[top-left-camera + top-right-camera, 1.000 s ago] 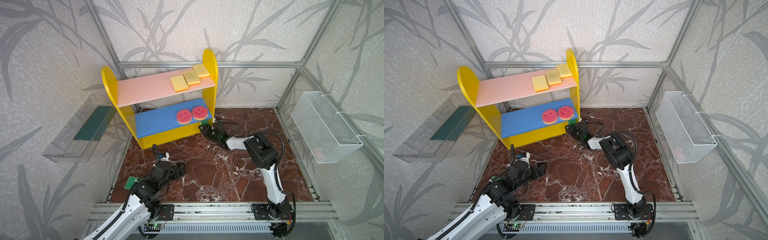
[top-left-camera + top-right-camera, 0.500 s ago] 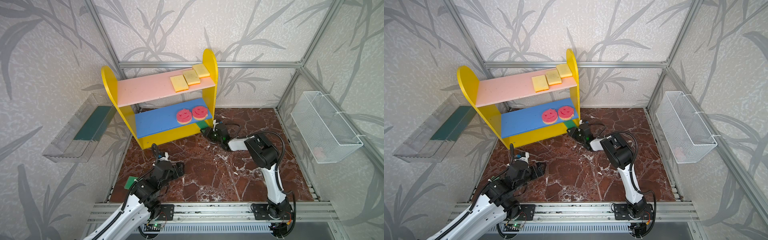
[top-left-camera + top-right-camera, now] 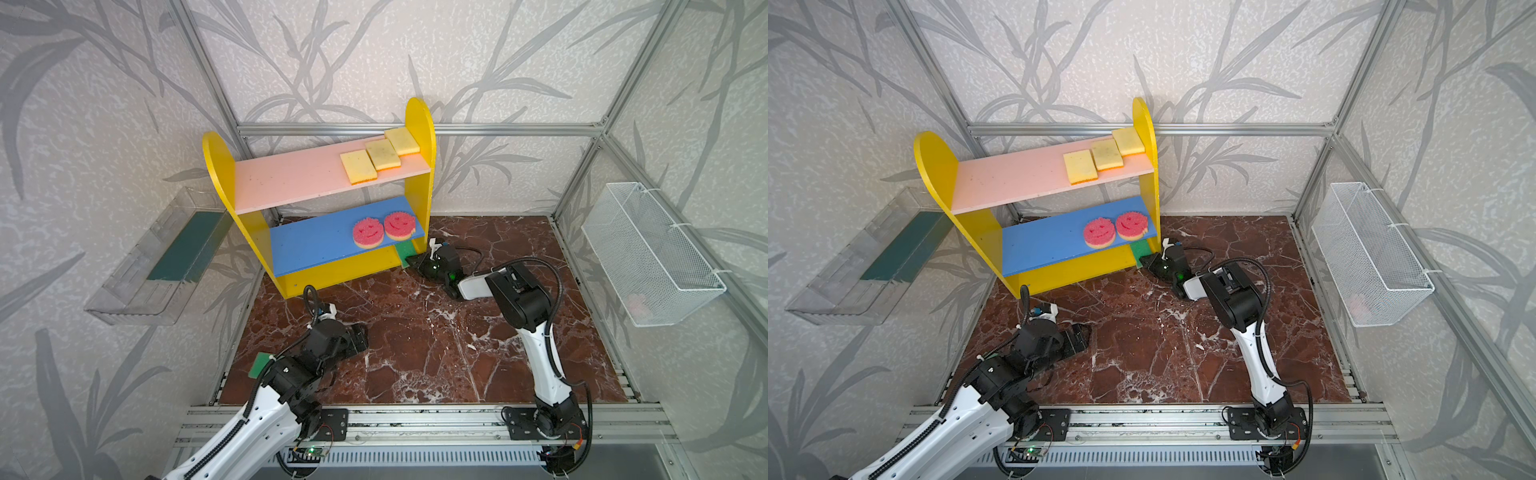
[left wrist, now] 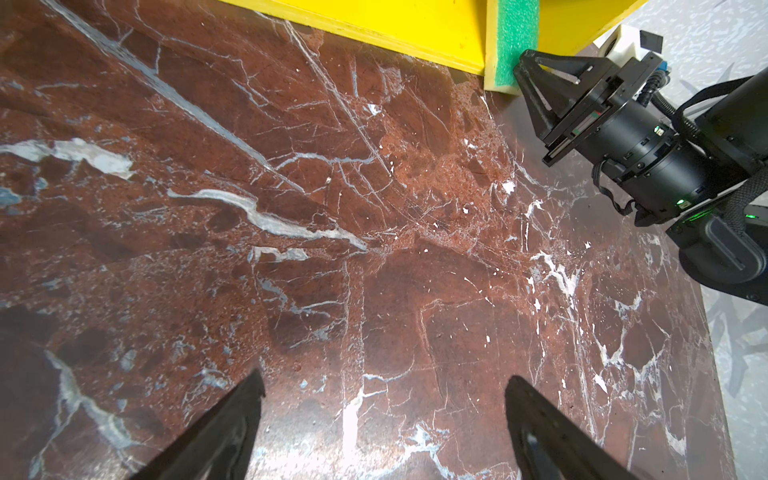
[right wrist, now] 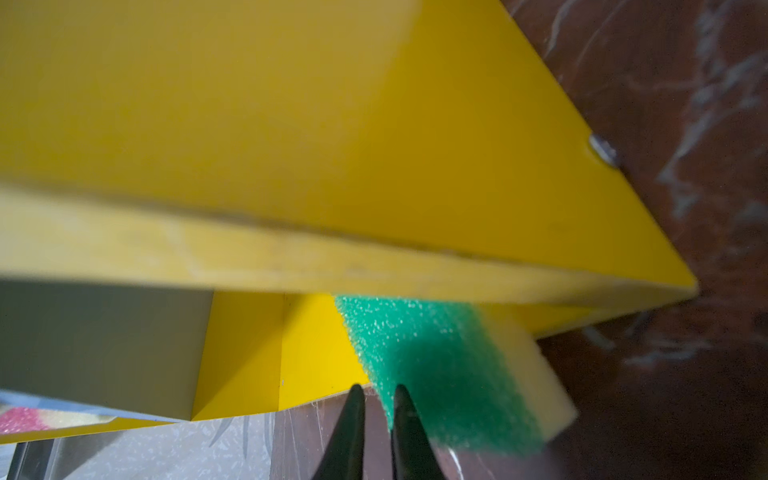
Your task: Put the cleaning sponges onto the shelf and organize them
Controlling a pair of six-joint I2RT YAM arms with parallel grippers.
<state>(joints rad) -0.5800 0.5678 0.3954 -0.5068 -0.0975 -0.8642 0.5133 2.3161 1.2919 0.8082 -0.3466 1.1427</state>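
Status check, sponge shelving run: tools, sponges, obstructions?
Left tool open, empty. Right tool nearly shut, tips at green sponge on shelf base. Nothing in the way.

At the right end of the shelf [image 3: 218, 166]: three sponges [image 3: 382, 153] on the top board, two sponges [image 3: 368, 233] on the middle board, one sponge [image 3: 405, 252] on the base.

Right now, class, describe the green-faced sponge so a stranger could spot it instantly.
Find the yellow-sided shelf. At the right end of its bottom tier, below the two pink smiley sponges, lies the sponge. It alone there shows a green face.
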